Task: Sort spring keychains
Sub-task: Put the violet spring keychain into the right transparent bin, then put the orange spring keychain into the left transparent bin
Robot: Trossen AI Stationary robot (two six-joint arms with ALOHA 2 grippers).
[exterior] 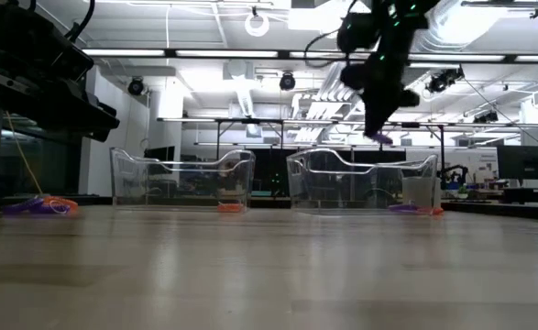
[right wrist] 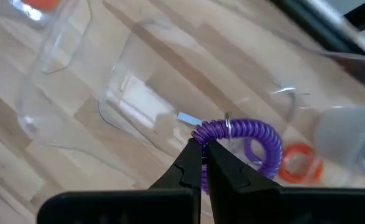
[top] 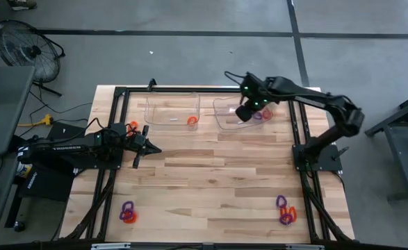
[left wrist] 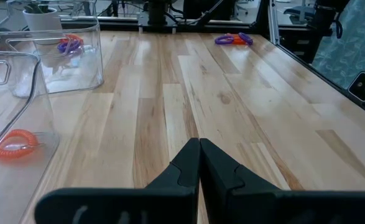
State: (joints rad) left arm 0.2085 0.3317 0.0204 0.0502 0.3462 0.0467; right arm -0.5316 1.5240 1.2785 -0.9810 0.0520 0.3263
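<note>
On the wooden tabletop stand two clear bins. Above the right bin, the right pincer grasps a purple spring keychain, a glossy tight coil. The left pincer hovers clenched, empty.

Purple coil dangling (pinched) over clear bin

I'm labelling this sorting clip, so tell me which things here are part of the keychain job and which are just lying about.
Part of the job:
- purple keychain, pinched in the right tool above the right bin
- left bin with an orange keychain
- keychain clusters at the near left and near right
- left tool, shut and empty

Just lying about:
- floor fan
- yellow cable
</note>
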